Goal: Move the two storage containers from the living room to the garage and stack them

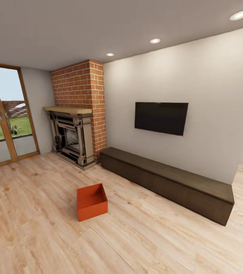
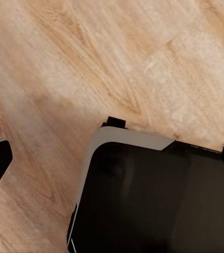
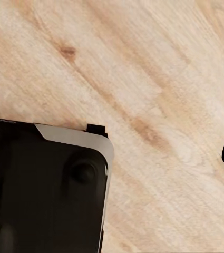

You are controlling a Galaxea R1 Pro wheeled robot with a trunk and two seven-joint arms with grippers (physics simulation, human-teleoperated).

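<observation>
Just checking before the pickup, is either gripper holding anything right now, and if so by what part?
Nothing is held. The one storage container in sight sits alone on the wood floor; both wrist views look down at bare planks and the robot's base.

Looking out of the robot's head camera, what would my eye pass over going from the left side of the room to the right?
Glass door with garden outside → brick fireplace → orange-red storage container on the light wood floor → wall TV → far end of the long dark low cabinet.

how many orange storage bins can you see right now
1: a storage container sits on the wood plank floor in front of the brick fireplace. The second may be out of frame.
</observation>
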